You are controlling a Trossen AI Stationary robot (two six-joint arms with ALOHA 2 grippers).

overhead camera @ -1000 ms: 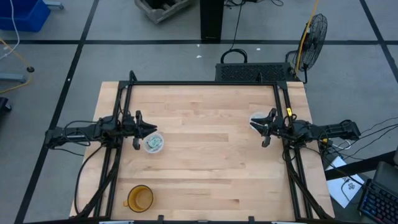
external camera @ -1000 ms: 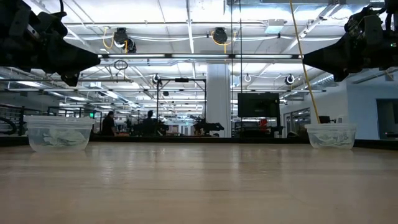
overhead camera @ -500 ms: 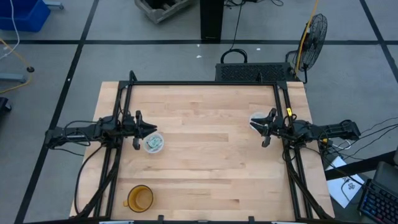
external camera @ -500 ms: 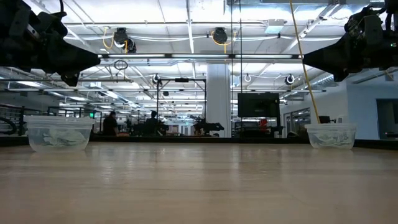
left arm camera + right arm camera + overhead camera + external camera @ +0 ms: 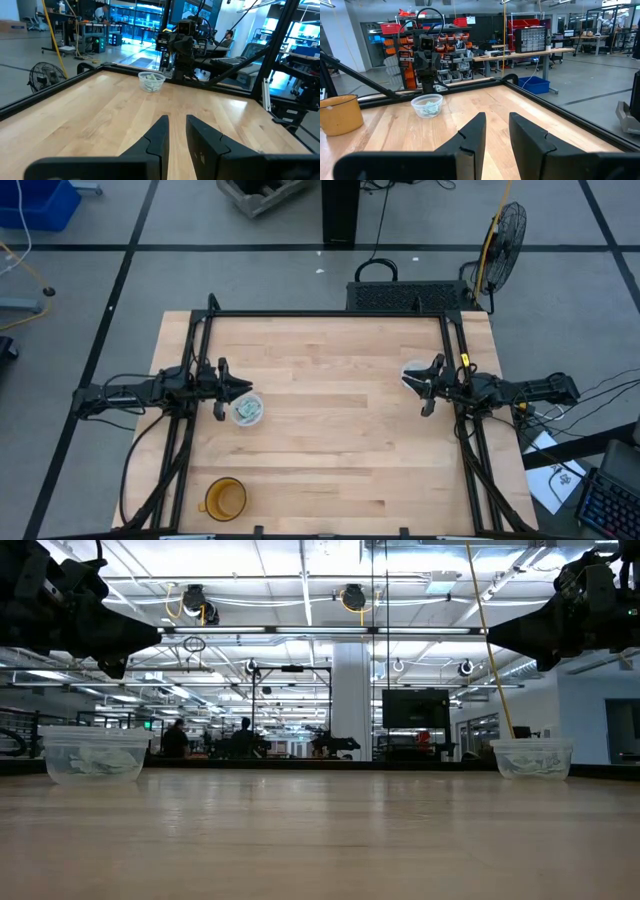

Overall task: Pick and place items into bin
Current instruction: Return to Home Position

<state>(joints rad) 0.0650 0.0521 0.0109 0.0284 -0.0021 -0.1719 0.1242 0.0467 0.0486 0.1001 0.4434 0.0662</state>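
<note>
Two clear plastic bowls stand by their bases on the wooden table. One bowl [image 5: 247,410] near the left side holds pale green and white packets [image 5: 427,105]. The other bowl [image 5: 413,369] near the right side also shows pale packets [image 5: 151,79] inside. My left gripper [image 5: 243,387] hovers above the table beside the left bowl; in its wrist view [image 5: 176,118] the fingers stand a narrow gap apart, holding nothing. My right gripper [image 5: 408,382] hovers beside the right bowl, also narrowly open and empty [image 5: 496,116]. In the low view both bowls [image 5: 93,755] [image 5: 531,758] sit below the raised arms.
A yellow cup [image 5: 225,498] stands near the table's near left corner, also seen in the right wrist view [image 5: 339,114]. A black frame rail [image 5: 330,314] runs along the far edge and both sides. Bare wood [image 5: 330,410] lies between the two bowls.
</note>
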